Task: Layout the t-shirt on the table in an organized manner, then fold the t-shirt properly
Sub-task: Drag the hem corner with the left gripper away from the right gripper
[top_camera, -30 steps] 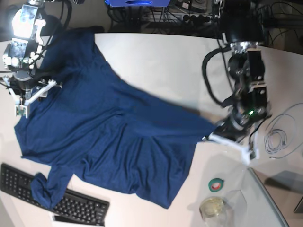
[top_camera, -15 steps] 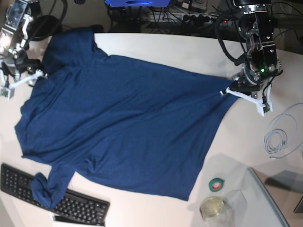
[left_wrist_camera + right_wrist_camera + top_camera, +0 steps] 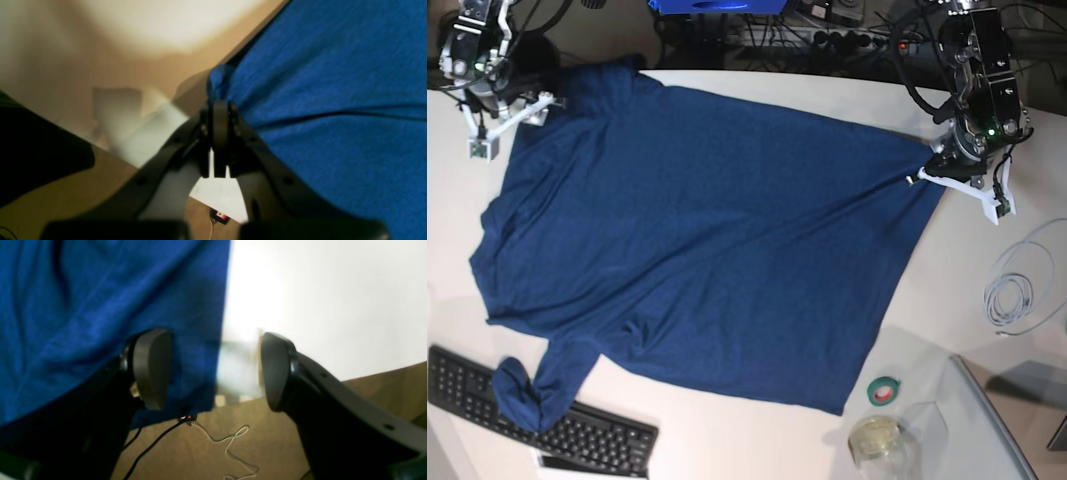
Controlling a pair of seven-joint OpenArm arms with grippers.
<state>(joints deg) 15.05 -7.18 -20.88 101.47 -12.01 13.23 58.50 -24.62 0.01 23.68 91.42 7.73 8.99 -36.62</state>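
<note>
The dark navy t-shirt point(image 3: 697, 230) lies spread nearly flat across the white table point(image 3: 947, 290), with one sleeve bunched at the near left. At the far right, my left gripper point(image 3: 927, 166) is shut on the t-shirt's corner. The left wrist view shows the closed fingertips point(image 3: 218, 106) pinching a tuft of blue fabric point(image 3: 320, 100). At the far left corner my right gripper point(image 3: 519, 106) stands open. In the right wrist view its pads point(image 3: 151, 368) are wide apart, and the t-shirt's edge point(image 3: 200, 323) hangs loose between them.
A black keyboard point(image 3: 577, 430) lies at the near left edge, with the bunched sleeve point(image 3: 519, 392) resting on it. A green tape roll point(image 3: 885, 390), a glass jar point(image 3: 875, 438) and a coiled white cable point(image 3: 1017, 295) sit near the right side.
Both arms have moved toward the far edge and drawn the t-shirt out flat. The right gripper's jaws have opened and let go of the fabric. The left stays clamped.
</note>
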